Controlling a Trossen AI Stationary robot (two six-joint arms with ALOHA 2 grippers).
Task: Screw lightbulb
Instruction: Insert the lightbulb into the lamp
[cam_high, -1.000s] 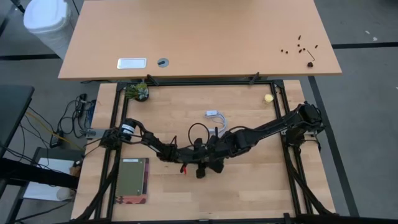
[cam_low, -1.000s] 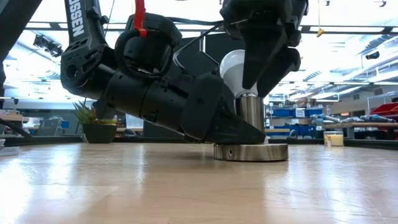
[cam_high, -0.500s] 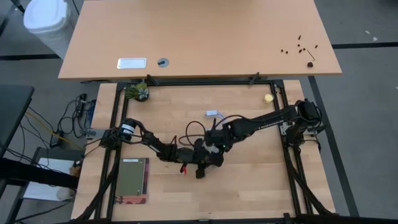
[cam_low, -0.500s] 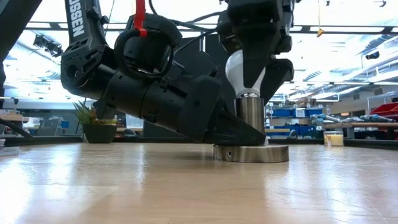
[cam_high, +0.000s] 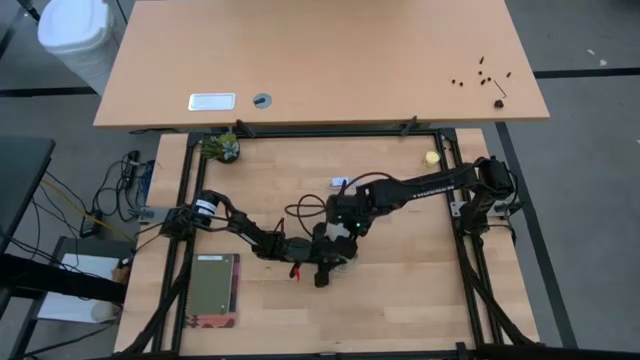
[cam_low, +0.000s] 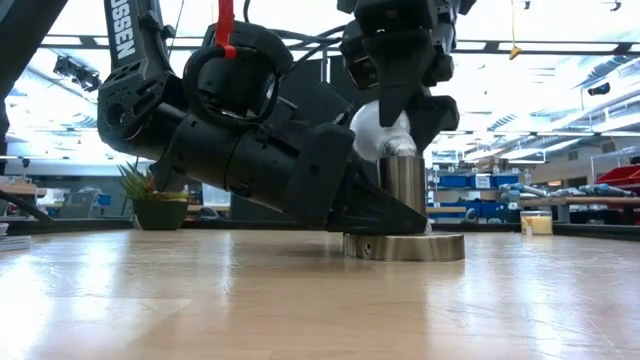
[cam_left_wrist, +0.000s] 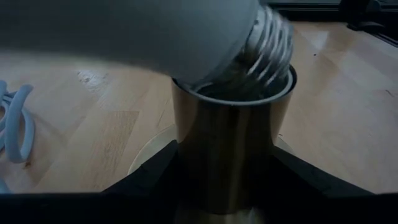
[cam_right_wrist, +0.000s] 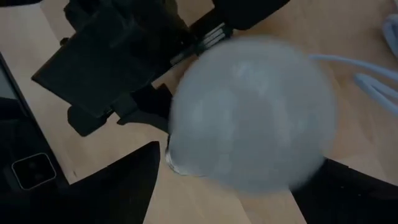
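Since the earlier frame my right tool (cam_low: 398, 118) has swung back over the socket (cam_low: 404, 182) and the bulb (cam_low: 378, 130), loose between its open fingers, now leans. Left tool (cam_left_wrist: 214, 180) grips the socket. I'd straighten the bulb so its threads (cam_left_wrist: 272, 43) seat squarely before turning.

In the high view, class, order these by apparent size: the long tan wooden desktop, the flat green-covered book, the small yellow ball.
1. The long tan wooden desktop, by far the largest.
2. The flat green-covered book.
3. The small yellow ball, a mere dot.
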